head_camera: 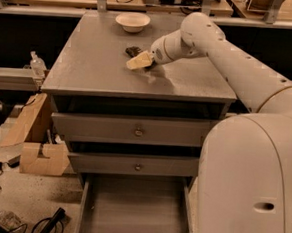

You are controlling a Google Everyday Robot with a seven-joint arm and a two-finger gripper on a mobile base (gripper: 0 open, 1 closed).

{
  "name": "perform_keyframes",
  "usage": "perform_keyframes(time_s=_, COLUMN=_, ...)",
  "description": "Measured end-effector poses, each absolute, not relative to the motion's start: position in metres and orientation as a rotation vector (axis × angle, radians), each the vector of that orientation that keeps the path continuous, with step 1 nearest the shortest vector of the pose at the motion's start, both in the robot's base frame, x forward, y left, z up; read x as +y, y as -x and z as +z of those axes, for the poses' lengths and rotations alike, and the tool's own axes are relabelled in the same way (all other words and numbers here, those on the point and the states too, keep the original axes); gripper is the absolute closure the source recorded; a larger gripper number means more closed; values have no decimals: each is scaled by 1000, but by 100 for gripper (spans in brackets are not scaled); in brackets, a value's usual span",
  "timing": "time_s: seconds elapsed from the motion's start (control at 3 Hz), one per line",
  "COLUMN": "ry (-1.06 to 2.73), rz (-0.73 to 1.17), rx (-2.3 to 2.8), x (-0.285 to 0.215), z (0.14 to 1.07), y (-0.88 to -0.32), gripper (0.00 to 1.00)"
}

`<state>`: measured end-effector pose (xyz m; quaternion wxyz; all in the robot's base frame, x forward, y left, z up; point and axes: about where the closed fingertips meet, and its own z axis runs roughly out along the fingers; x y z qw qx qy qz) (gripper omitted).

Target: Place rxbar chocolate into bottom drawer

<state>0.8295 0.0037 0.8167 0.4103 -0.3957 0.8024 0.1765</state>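
The rxbar chocolate (132, 51) is a small dark bar lying on the grey cabinet top (99, 65), in front of the white bowl. My gripper (139, 62) is low over the cabinet top, just in front of and to the right of the bar, with its pale tip next to it. I cannot tell if it touches the bar. The bottom drawer (90, 205) is pulled open below the cabinet, a wide shallow grey tray with nothing in it. My arm reaches in from the right.
A white bowl (132, 21) stands at the back of the cabinet top. Two upper drawers with round knobs (139, 132) are closed. Cardboard pieces (38, 156) and cables lie on the floor at the left. My white base (251, 186) fills the right foreground.
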Motion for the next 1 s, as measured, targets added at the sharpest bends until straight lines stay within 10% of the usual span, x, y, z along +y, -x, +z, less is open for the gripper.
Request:
perform_keyframes(time_s=0.67, ry=996, rz=444, rx=2020, x=4, z=828, y=-829, gripper=100)
perform_keyframes(time_s=1.0, ry=996, rz=444, rx=2020, x=4, z=828, y=-829, gripper=100)
